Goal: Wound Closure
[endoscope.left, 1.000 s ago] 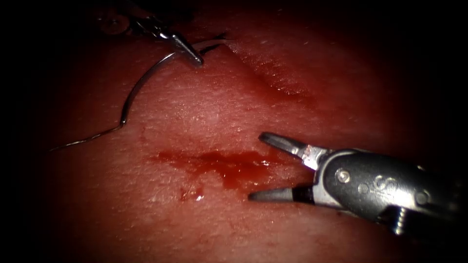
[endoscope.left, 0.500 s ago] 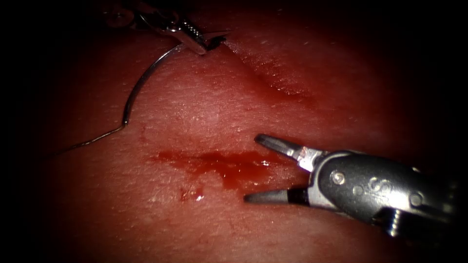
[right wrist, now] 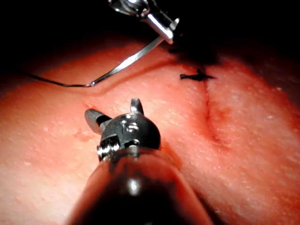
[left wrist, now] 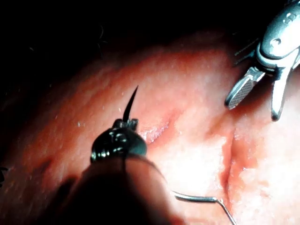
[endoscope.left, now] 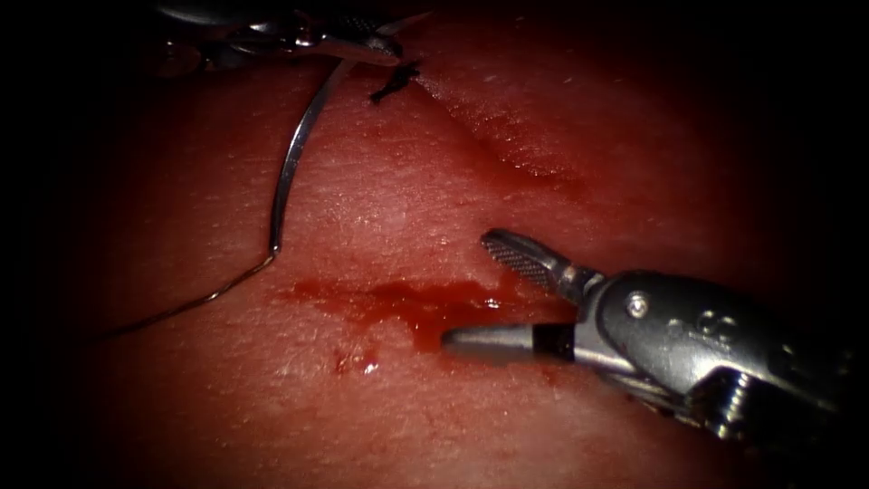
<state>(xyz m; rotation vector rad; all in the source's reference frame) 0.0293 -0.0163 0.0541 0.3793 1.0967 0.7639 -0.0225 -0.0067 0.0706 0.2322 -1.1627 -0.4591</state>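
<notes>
At the far end of the tissue (endoscope.left: 380, 208), my left tool (endoscope.left: 367, 47) is shut on the curved needle (endoscope.left: 288, 172) close to its tip. The needle is free of the tissue and hangs left of the cut (endoscope.left: 507, 145). Its sharp tip (left wrist: 131, 101) pokes out past the left tool (left wrist: 125, 124). Thread (endoscope.left: 190, 303) trails from the needle's blunt end toward the left. My right tool (endoscope.left: 464, 290) is open and holds nothing, over a patch of red fluid (endoscope.left: 425, 308). The right tool (right wrist: 112, 108) faces the needle (right wrist: 126, 61).
A dark knot with cut ends of thread (endoscope.left: 394, 83) sits at the far end of the cut, just under the left tool; the knot (right wrist: 197, 76) lies across the cut (right wrist: 211, 112). A small red spot (endoscope.left: 358, 362) marks the tissue near the fluid.
My left tool kept hold of the needle near its tip and lifted it toward the far end; the needle's blunt end swung right. The right tool's jaws rolled and narrowed.
</notes>
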